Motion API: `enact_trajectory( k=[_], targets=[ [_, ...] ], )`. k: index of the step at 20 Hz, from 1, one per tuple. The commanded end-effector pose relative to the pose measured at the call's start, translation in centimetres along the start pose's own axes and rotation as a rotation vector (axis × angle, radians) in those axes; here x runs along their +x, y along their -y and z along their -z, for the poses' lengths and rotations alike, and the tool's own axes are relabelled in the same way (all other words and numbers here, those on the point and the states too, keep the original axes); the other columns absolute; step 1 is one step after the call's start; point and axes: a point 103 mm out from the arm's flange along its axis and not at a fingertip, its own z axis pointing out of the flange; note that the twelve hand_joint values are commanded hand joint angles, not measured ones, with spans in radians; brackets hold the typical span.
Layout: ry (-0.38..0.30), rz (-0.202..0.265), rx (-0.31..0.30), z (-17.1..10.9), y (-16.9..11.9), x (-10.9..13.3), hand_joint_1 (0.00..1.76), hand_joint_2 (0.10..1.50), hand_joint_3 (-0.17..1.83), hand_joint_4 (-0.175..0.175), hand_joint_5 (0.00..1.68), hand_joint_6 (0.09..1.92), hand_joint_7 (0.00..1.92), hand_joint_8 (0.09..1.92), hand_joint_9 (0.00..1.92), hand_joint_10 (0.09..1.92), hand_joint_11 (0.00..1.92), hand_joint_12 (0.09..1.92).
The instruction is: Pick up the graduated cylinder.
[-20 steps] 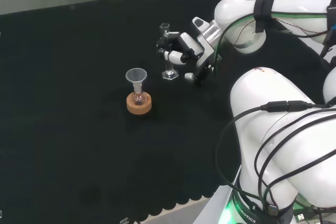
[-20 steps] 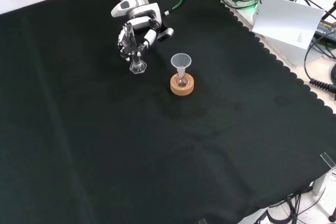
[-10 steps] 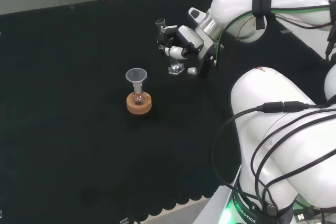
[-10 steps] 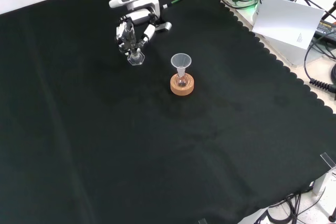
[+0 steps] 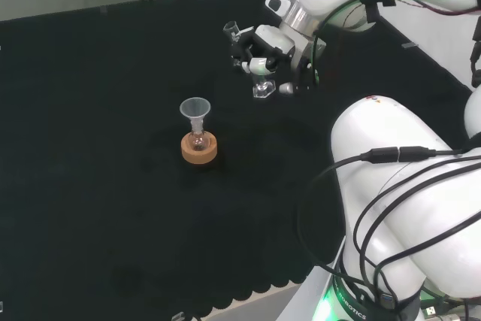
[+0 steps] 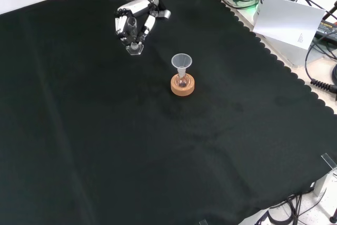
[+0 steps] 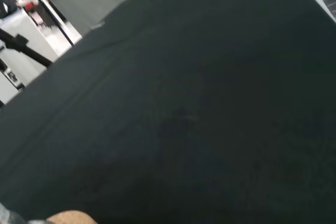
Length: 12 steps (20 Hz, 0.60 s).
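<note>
The graduated cylinder [image 5: 260, 86] is a slim clear glass tube on a hexagonal foot. It hangs above the black cloth, tilted, with my hand [image 5: 259, 52] shut on its stem. In the front view the hand [image 6: 132, 23] sits near the top of the cloth, its fingers curled round the cylinder [image 6: 134, 47], whose foot pokes out below them. The tube's mouth shows above the fingers in the head view.
A small round flask with a clear funnel [image 5: 195, 110] in its neck stands on a cork ring [image 5: 199, 149] mid-cloth; in the front view the cork ring [image 6: 182, 85] lies below and right of the hand. The arm's white links [image 5: 398, 186] stand at the head view's right.
The hand has lifted the cylinder off the cloth and carried it upward and back toward the arm's side; the cylinder now tilts more. The flask and funnel have not moved.
</note>
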Motion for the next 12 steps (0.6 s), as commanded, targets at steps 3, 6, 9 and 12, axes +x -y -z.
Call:
enact_trajectory(
  k=[3, 6, 9, 12],
  targets=[
    [0.105, -0.001, 0.1, 2.2, 0.5, 1.0, 1.23, 1.19, 0.0, -0.175, 0.83, 1.22, 0.85, 1.22, 1.39, 0.22, 1.21, 0.76],
    [0.134, -0.007, 0.149, 2.8, 0.7, 1.6, 1.23, 1.19, 0.0, -0.175, 0.83, 1.21, 0.86, 1.22, 1.39, 0.22, 1.21, 0.76],
    [0.167, -0.012, 0.198, 3.2, 1.2, 2.4, 1.23, 1.19, 0.0, -0.175, 0.83, 1.21, 0.86, 1.22, 1.4, 0.22, 1.21, 0.76],
    [0.199, -0.018, 0.241, 3.6, 2.0, 3.3, 1.23, 1.18, 0.0, -0.175, 0.83, 1.21, 0.86, 1.22, 1.4, 0.22, 1.21, 0.76]
  ],
)
